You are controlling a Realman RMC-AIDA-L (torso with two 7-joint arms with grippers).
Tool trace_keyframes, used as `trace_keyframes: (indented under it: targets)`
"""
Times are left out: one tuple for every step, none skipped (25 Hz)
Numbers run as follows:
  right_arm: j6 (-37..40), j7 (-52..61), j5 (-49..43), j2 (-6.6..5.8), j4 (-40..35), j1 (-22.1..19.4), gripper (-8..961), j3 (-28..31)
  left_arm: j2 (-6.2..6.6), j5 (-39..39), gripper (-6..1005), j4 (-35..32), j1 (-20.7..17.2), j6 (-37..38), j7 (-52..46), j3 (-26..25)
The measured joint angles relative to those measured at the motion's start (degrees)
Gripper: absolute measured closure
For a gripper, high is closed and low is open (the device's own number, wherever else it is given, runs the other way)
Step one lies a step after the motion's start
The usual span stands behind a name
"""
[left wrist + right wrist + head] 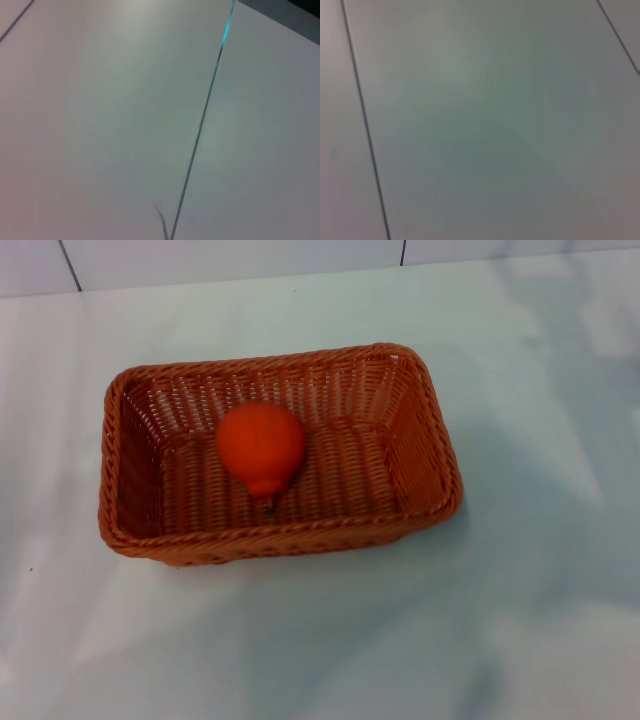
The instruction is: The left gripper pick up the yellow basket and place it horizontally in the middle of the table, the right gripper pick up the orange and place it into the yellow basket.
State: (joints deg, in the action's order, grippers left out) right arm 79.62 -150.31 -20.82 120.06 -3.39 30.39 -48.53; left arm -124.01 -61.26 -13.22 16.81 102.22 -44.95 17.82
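The orange (261, 448) is sitting inside the yellow basket (432, 445), which is lying lengthwise mid-table (520, 640), nearer its far edge; neither gripper is showing, the left part open, the right fully open.

A pale, glossy table (520, 620) fills most of the head view; soft reflections and faint shadows lie across it. Behind its far edge runs a white tiled wall (230, 260) with thin dark seams; both wrist views show only pale panels (100, 125) crossed by thin dark lines (365, 130).

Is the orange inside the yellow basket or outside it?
Inside: the orange rests on the yellow basket's woven floor, walls around it.
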Motion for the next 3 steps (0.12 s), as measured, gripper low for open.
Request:
trace_keyframes:
  targets:
    - [-0.40, 0.06, 0.01, 0.00, 0.00, -0.03, 7, 0.17, 0.00, 0.00, 431, 0.15, -0.03, 0.00, 0.01, -0.33]
    - [-0.76, 0.12, 0.01, 0.00, 0.01, -0.05, 7, 0.25, 0.00, 0.00, 431, 0.32, -0.05, 0.00, 0.01, -0.59]
    - [-0.95, 0.16, 0.02, 0.00, 0.01, -0.07, 7, 0.28, 0.00, 0.00, 431, 0.67, -0.08, 0.01, 0.01, -1.00]
